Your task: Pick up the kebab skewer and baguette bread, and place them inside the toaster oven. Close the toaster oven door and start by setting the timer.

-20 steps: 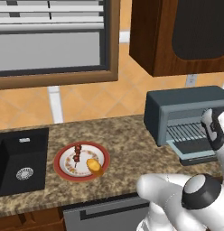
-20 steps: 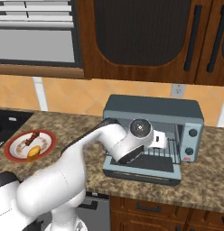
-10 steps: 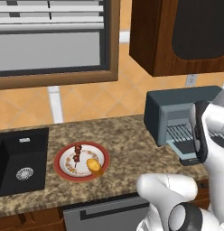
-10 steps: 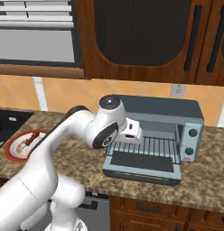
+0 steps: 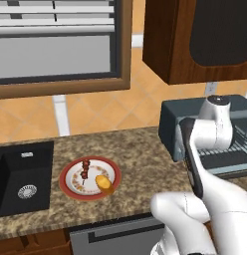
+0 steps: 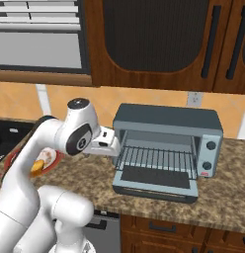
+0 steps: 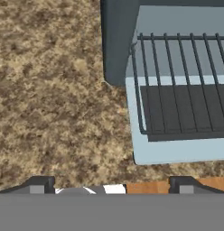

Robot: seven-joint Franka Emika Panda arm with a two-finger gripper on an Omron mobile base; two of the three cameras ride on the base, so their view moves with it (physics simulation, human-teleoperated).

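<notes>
From the left base: speckled brown stone surface (image 5: 135, 149), black sink (image 5: 21, 174) at left, then red-rimmed plate (image 5: 70, 191) bearing kebab skewer (image 5: 85, 168) and baguette bread (image 5: 104, 184), toaster oven (image 5: 168, 127) well apart at right. From the right base: toaster oven door (image 6: 156, 184) down flat, rack bare, dark cabinets above. From the hand: pincer (image 7: 111, 184) spread wide, holding nothing, above bare surface beside the door.

Toaster oven (image 6: 166, 143) on counter (image 6: 228, 202); toaster oven door (image 6: 156, 183) down

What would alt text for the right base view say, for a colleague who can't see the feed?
A boxy blue-grey toaster oven sits on a speckled granite counter with its glass-windowed door folded down flat and wire rack exposed. The white arm's open fingers hover beside its left edge, a red-rimmed plate behind the arm.
</notes>
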